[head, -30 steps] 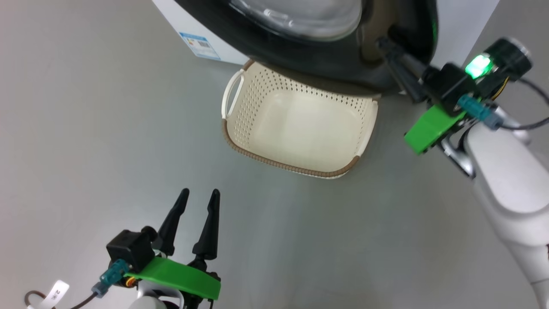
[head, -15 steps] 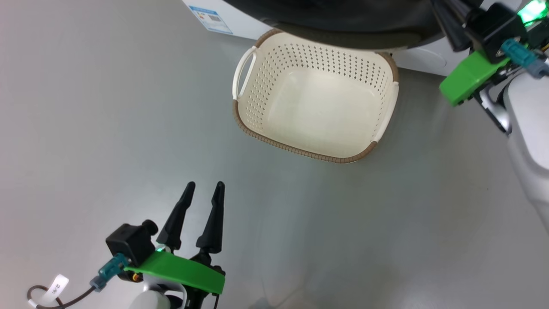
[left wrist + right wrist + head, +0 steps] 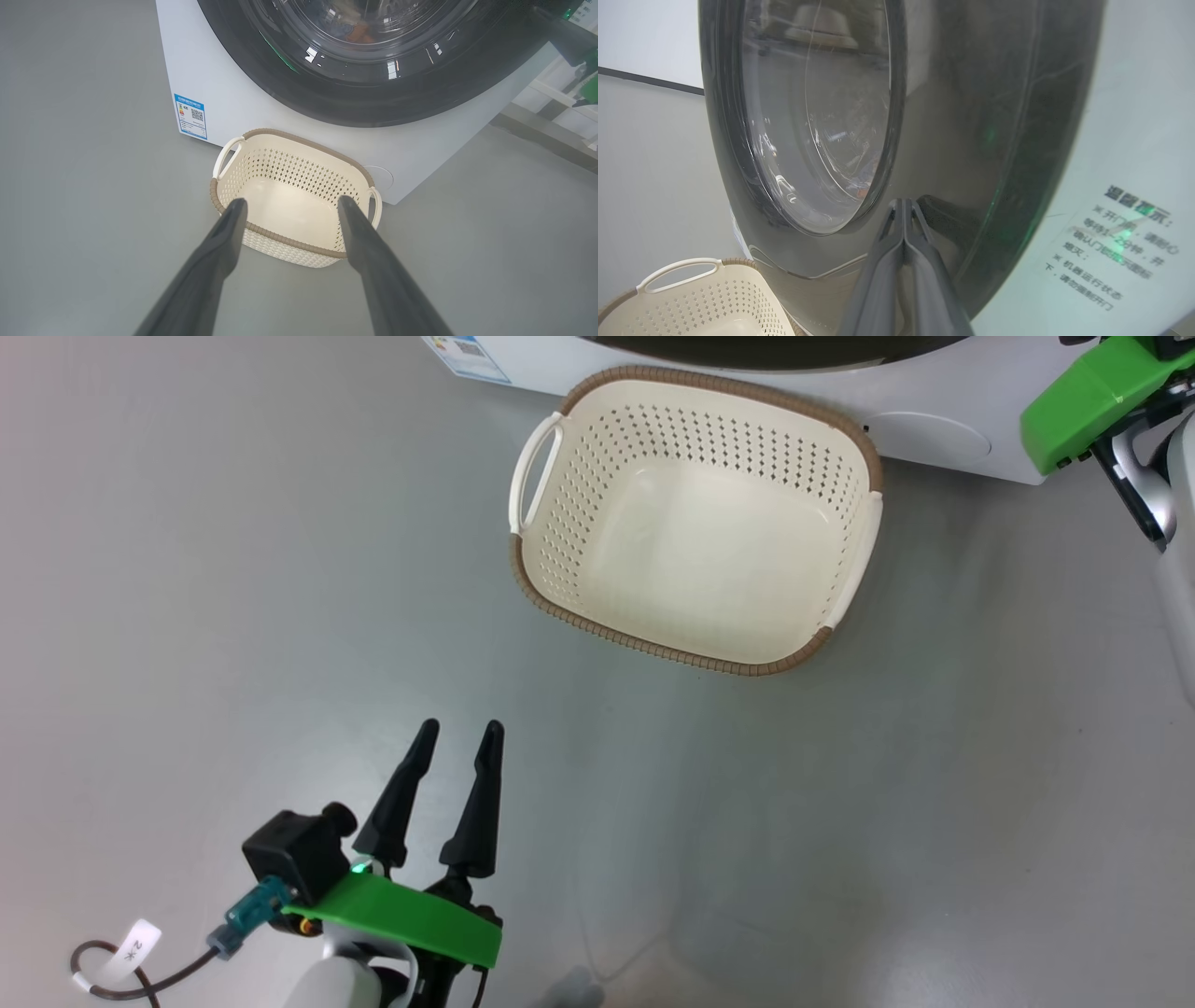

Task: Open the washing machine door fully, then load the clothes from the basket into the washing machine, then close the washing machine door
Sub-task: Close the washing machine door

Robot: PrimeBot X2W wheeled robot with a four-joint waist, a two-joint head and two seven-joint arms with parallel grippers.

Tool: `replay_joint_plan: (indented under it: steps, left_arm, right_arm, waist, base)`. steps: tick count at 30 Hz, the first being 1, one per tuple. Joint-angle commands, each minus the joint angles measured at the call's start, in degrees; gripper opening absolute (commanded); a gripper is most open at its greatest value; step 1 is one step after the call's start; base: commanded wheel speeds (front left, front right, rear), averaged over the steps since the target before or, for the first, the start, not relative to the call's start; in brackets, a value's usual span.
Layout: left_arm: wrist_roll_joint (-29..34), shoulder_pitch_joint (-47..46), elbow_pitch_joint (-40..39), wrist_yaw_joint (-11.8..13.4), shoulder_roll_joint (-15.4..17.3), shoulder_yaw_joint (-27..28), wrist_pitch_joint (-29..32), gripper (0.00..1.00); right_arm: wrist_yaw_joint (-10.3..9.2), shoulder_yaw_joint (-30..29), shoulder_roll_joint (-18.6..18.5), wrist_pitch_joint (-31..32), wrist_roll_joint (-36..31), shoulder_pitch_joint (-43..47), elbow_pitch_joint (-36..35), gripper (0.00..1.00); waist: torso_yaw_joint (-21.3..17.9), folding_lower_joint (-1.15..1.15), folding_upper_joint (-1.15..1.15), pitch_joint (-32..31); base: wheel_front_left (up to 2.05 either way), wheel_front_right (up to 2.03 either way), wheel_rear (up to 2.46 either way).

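**At the washer front: closing the door, the last step**

Against the glossy black rim of the washing machine door, the right gripper rests with its fingers together, holding nothing. The basket sits empty on the floor just before the washing machine, and the clothes show through the glass. The left gripper hovers with its fingers apart. The next move likely calls for a firm push; I cannot tell whether the door is latched.

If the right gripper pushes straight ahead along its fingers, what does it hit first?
The washing machine door: its glossy black rim, beside the glass window. The shut right gripper looks close, perhaps touching; depth is unclear.
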Motion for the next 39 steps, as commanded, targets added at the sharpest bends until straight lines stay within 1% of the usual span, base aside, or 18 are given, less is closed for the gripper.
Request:
replay_joint_plan:
  steps: [1,7,14,18,21,24,28,32,33,37,39]
  left_arm:
    - [0.56,-0.62,-1.22,-0.12,1.37,1.72,-0.37,1.0]
    - [0.46,-0.77,-1.43,0.17,1.37,1.43,-0.37,1.0]
    - [0.69,-0.77,-1.2,0.24,1.37,1.75,-0.37,1.0]
    - [1.09,-0.69,-0.84,0.23,1.37,2.11,-0.37,1.0]
    - [1.61,-0.54,-0.56,0.21,1.37,2.53,-0.37,1.0]
    - [2.29,-0.33,-0.18,0.17,1.37,3.07,-0.37,1.0]
    - [3.27,0.17,0.4,0.1,1.37,4.32,-0.37,1.0]
    - [5.12,1.21,1.29,0.0,1.37,5.92,-0.37,1.0]
    - [5.12,1.21,1.29,0.0,1.37,5.92,-0.37,1.0]
    - [6.47,2.72,1.88,-0.08,1.37,7.86,-0.37,1.0]
    - [6.77,3.67,2.36,-0.1,1.37,9.22,-0.37,1.0]
  right_arm:
    - [-0.49,-1.27,0.24,0.1,-0.72,-1.55,-0.72,0.0]
    - [-0.49,-3.91,1.5,0.1,-2.83,-1.49,-0.35,0.0]
    - [-0.49,-4.47,2.48,0.1,-3.39,-0.84,-0.38,0.0]
    - [-0.49,-3.93,3.05,0.1,-2.94,0.37,-0.47,0.0]
    - [-0.49,-4.49,4.3,0.1,-0.2,1.65,0.21,0.0]
    - [-0.49,-4.07,4.67,0.1,0.4,3.23,-0.16,0.0]
    - [-0.49,-2.52,5.16,0.1,0.65,7.31,-1.97,0.0]
    - [-0.49,-1.99,6.17,0.1,1.39,13.61,-5.3,0.0]
    - [-0.49,-1.99,6.17,0.1,1.39,13.61,-5.3,0.0]
    - [-0.49,-3.11,7.42,0.1,1.98,20.68,-9.74,0.0]
    - [-0.49,-4.7,8.76,0.1,2.25,24.3,-11.99,0.0]
  waist:
    - [0.08,0.0,0.0,0.09]
    - [0.3,0.0,0.0,0.17]
    - [-0.09,0.0,0.0,-0.42]
    - [-0.67,0.0,0.0,-1.44]
    - [-1.31,0.0,0.0,-2.57]
    - [-2.15,0.0,0.0,-3.95]
    - [-3.57,0.0,0.0,-6.68]
    - [-5.68,0.0,0.0,-10.48]
    - [-5.68,0.0,0.0,-10.48]
    - [-8.23,0.0,0.0,-14.92]
    - [-9.85,0.0,0.0,-17.12]
  base:
    - [0.0,0.0,0.0]
    - [0.0,0.0,0.0]
    - [0.0,0.0,0.0]
    - [0.0,0.0,0.0]
    - [0.0,0.0,0.0]
    - [0.0,0.0,0.0]
    - [0.0,0.0,0.0]
    - [0.0,0.0,0.0]
    - [0.0,0.0,0.0]
    - [0.0,0.0,0.0]
    - [0.0,0.0,0.0]
